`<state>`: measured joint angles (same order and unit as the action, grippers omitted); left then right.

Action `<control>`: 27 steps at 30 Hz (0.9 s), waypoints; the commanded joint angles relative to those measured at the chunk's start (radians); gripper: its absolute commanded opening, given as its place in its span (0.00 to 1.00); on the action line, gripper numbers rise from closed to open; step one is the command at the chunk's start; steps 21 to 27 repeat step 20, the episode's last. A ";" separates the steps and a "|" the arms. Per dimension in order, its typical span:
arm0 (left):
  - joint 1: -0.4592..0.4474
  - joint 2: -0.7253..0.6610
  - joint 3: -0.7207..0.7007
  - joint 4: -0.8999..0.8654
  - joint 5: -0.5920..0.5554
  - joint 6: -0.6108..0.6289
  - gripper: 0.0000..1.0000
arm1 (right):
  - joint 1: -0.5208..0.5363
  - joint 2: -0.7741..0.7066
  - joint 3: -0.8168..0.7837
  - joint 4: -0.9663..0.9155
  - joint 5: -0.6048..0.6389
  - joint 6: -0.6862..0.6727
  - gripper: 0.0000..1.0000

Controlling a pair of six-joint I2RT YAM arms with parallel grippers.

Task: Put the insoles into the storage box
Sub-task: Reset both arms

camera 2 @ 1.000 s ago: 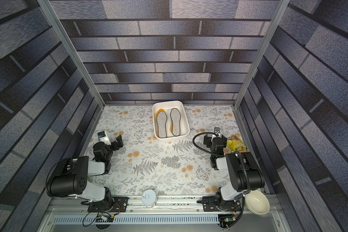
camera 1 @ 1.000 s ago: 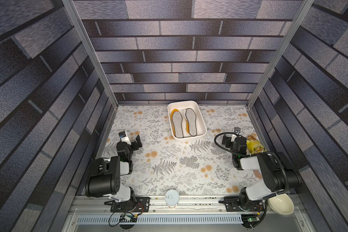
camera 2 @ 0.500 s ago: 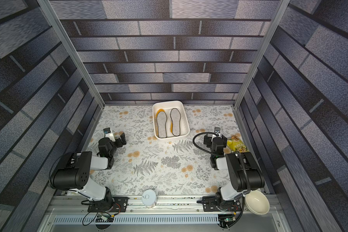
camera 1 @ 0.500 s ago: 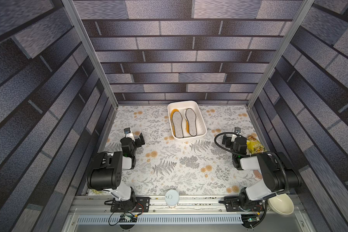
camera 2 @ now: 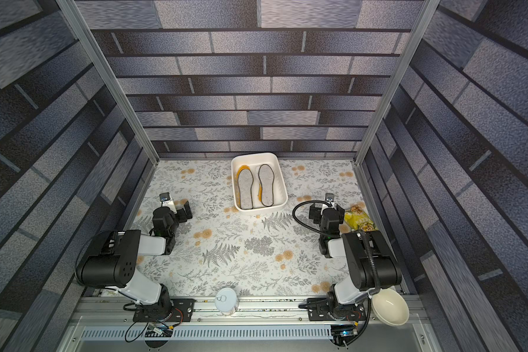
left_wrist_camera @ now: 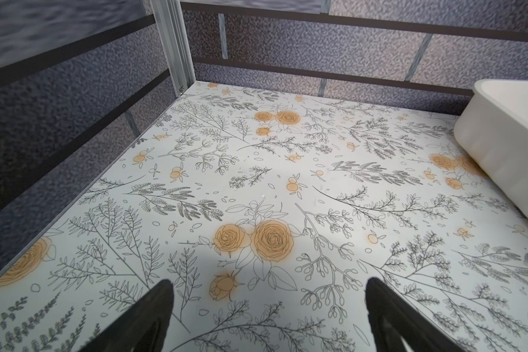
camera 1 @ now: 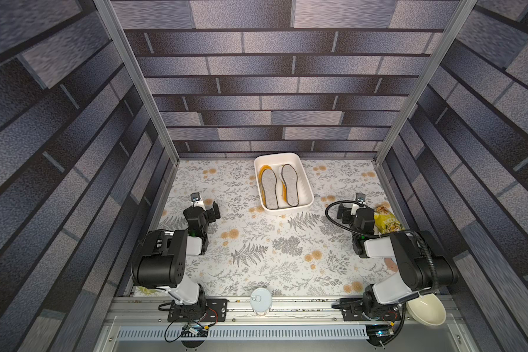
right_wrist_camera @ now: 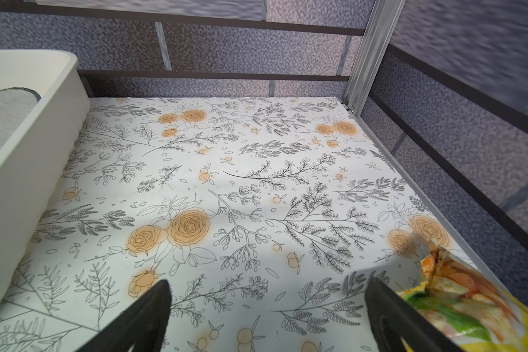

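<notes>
A: Where do the insoles (camera 1: 270,189) lie?
B: Inside the storage box (camera 1: 307,187), grey over orange.
A: The end effectors?
B: Both released, empty: left end effector (camera 1: 206,208) and right end effector (camera 1: 355,210) flank the box, apart from it.

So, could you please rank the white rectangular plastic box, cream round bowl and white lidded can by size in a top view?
Largest: white rectangular plastic box
Then: cream round bowl
Smallest: white lidded can

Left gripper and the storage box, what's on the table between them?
Nothing: only bare floral tabletop lies between the left gripper and the storage box, as both top views show.
</notes>
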<state>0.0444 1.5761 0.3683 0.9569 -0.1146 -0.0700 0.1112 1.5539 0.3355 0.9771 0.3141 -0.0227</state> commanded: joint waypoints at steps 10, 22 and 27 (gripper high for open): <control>0.000 -0.007 0.031 -0.050 -0.022 0.021 1.00 | 0.001 0.002 -0.003 0.031 0.016 0.012 1.00; 0.006 -0.007 0.035 -0.057 -0.013 0.015 1.00 | 0.001 0.004 -0.001 0.028 0.017 0.015 1.00; 0.006 -0.007 0.035 -0.057 -0.013 0.015 1.00 | 0.001 0.004 -0.001 0.028 0.017 0.015 1.00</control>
